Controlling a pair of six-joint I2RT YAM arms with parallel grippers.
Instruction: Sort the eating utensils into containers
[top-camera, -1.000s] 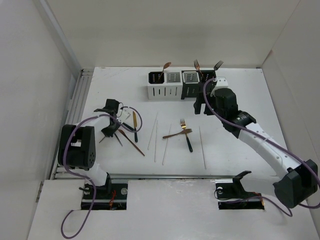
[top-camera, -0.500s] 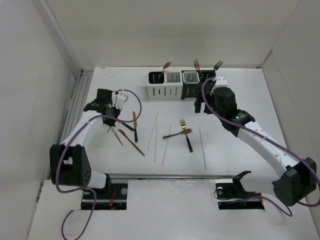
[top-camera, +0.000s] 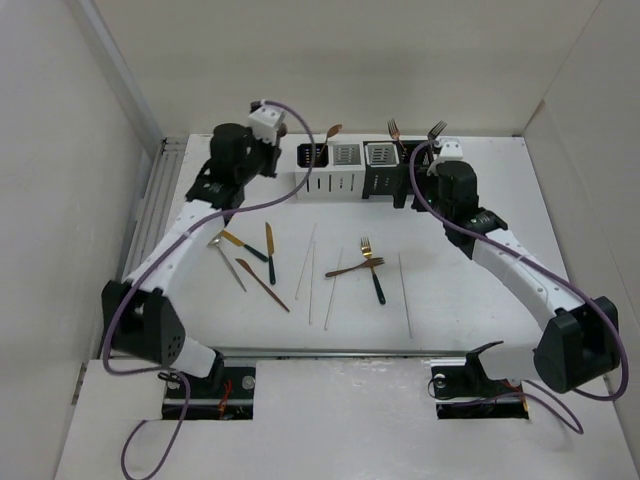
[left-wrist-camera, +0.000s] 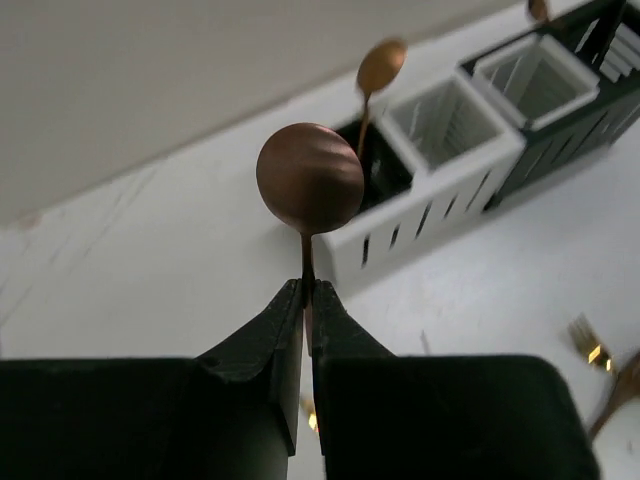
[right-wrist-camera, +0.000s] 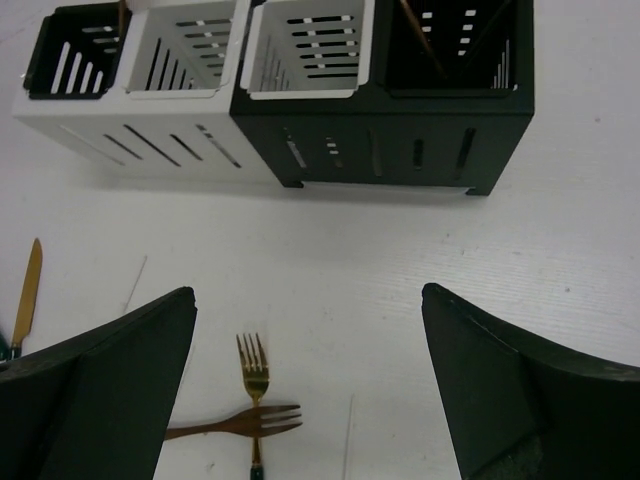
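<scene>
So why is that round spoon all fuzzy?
Left wrist view: the spoon sits very near the lens, so it looks soft, and the boxes behind do too. Right wrist view: the fingers are dark and soft, the forks sharp.

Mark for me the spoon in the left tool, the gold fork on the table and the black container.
copper spoon (left-wrist-camera: 310, 178): left wrist view, on its bowl.
gold fork (right-wrist-camera: 253, 362): right wrist view, on its tines.
black container (right-wrist-camera: 395, 135): right wrist view, on its front wall.
</scene>
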